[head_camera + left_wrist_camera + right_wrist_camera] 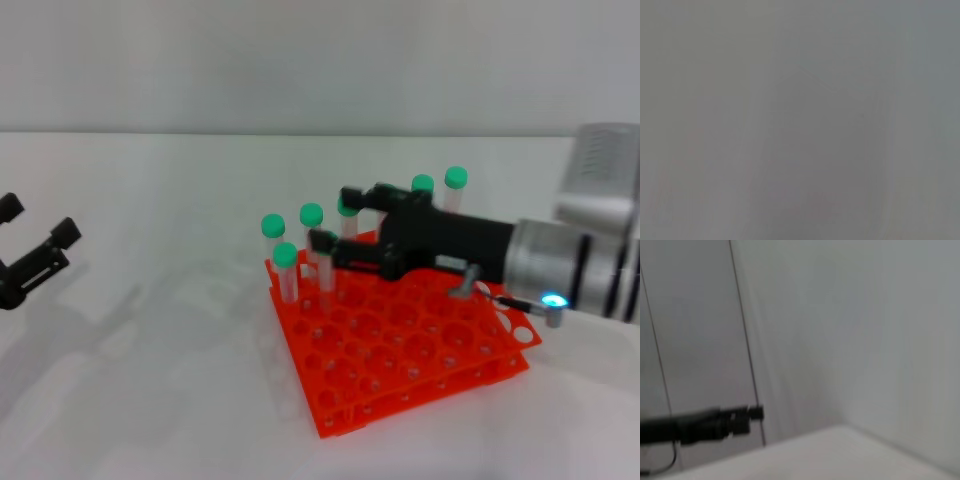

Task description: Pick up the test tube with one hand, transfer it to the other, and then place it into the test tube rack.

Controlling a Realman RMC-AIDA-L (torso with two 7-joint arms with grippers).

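The orange-red test tube rack [400, 370] stands on the white table in the head view. Several green-capped test tubes stand in its far holes, for example one [311, 214] at the far left corner. My right gripper [335, 218], with a blue light on its wrist, reaches over the rack's far left part. Its two fingers are apart. One clear tube [325, 275] stands in the rack just under the lower finger [322, 240], its cap hidden. My left gripper [40, 222] is open and empty at the far left edge, well away from the rack.
The white table [150, 380] runs to a pale wall behind. The right wrist view shows the wall, the table edge and a black gripper-like shape [715, 422] farther off. The left wrist view shows only plain grey.
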